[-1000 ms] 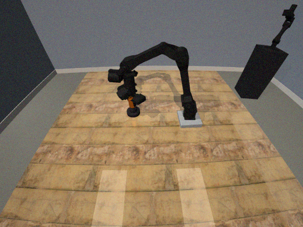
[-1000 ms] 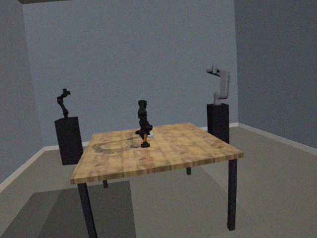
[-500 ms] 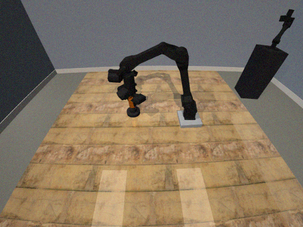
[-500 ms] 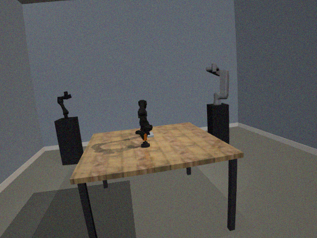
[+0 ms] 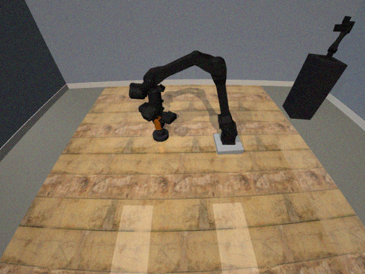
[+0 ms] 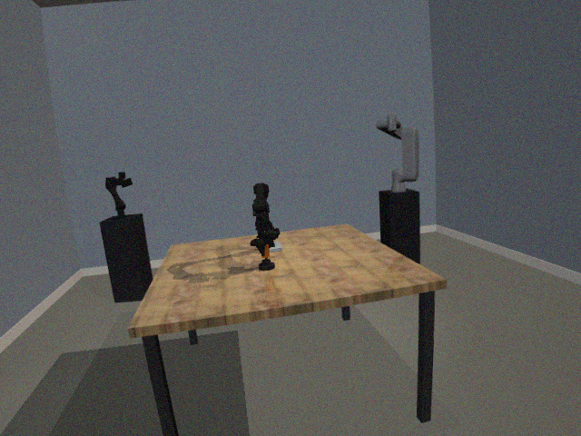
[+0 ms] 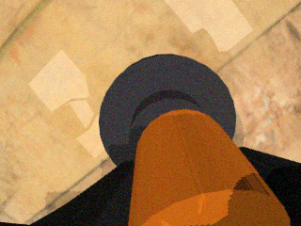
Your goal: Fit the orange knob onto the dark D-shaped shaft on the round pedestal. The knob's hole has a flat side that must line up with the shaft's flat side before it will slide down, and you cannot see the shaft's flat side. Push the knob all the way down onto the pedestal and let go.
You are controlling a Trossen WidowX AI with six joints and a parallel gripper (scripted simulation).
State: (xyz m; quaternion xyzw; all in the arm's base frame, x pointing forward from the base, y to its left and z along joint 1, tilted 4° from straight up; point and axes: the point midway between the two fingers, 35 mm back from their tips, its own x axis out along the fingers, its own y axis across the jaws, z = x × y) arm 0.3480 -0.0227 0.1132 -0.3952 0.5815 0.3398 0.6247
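Note:
The orange knob [image 5: 158,124] [image 6: 266,252] [image 7: 183,160] stands upright over the round dark pedestal [image 5: 160,136] [image 6: 266,266] [image 7: 141,85]. My gripper [image 5: 158,119] [image 6: 266,245] is shut on the knob's upper part; its dark fingers show at both sides of the knob in the wrist view. In the wrist view the knob covers the middle of the pedestal, and a darker raised ring shows around its far edge. The shaft is hidden by the knob. Whether the knob's bottom touches the pedestal cannot be told.
The arm's base stands on a light grey plate [image 5: 230,149] [image 6: 277,247] on the wooden table [image 5: 182,165] [image 6: 319,276]. Beyond the table, a dark stand [image 5: 315,85] [image 6: 126,258] carries a small arm, and another stand [image 6: 399,225] carries a grey arm.

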